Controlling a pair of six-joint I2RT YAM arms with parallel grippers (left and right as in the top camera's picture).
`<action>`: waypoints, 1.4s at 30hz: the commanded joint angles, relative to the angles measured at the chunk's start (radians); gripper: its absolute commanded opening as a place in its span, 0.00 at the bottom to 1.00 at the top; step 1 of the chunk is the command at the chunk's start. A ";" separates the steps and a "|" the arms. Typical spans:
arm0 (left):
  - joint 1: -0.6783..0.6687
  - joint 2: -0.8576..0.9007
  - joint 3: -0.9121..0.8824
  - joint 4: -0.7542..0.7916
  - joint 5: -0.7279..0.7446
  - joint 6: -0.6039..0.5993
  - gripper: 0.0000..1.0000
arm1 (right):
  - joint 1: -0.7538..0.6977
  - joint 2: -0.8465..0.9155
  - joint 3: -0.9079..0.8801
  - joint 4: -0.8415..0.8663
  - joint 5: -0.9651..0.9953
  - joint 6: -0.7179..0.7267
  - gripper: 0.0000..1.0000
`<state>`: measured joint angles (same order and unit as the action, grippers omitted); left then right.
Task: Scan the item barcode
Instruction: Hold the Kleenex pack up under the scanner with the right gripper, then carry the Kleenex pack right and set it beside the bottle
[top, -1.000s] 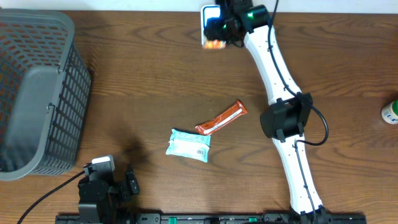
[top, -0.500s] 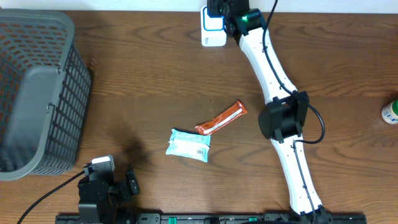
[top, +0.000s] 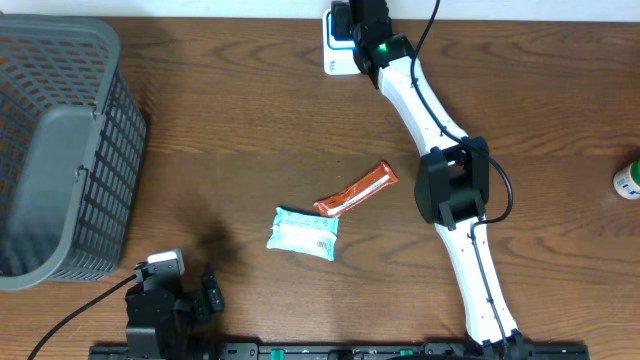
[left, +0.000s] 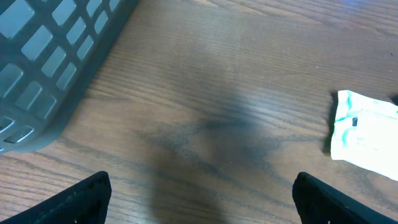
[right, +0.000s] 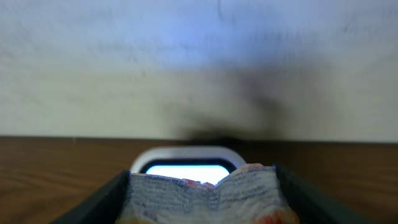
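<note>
One brown wood-grain table (top: 250, 110) carries one grey plastic lattice basket (top: 60, 150) with squared openings at its left side. At the far edge it carries one white rounded plastic scanner (top: 335, 58) with a lit pale screen. Three wrapped items can be counted. One crinkled, printed foil packet with orange at its lower edge (right: 205, 190) sits in the right tool (right: 202, 200). It fills the gap between the two dark fingers (right: 106, 200), which grip it just in front of the scanner's screen, with a pale wall behind. Two more lie loose near the table's middle: one long, narrow orange-red glossy wrapper (top: 357, 190), lying slantwise, and one pale blue and white soft rectangular pouch (top: 303, 232) just beside its lower end. One small white and green container (top: 628, 180) shows at the right edge, cut off by the frame. Of the two white jointed arms, the right reaches across to the scanner. The left tool (left: 205, 200) hangs low over bare wood at the near left, its dark fingertips (left: 87, 194) spread wide and holding nothing, with the basket's corner to one side and the pouch to the other.
</note>
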<state>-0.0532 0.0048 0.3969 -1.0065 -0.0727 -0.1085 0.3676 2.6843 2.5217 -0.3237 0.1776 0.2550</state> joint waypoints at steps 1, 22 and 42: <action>0.002 0.001 -0.001 -0.006 0.010 -0.009 0.94 | 0.021 -0.007 -0.003 0.037 0.016 -0.009 0.65; 0.002 0.001 -0.001 -0.006 0.010 -0.010 0.94 | 0.035 -0.090 -0.003 -0.059 0.069 -0.095 0.63; 0.002 0.001 -0.001 -0.006 0.010 -0.009 0.94 | -0.307 -0.271 -0.008 -0.854 0.623 -0.240 0.54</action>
<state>-0.0532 0.0048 0.3969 -1.0065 -0.0723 -0.1085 0.1562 2.3653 2.5244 -1.1259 0.7227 0.0212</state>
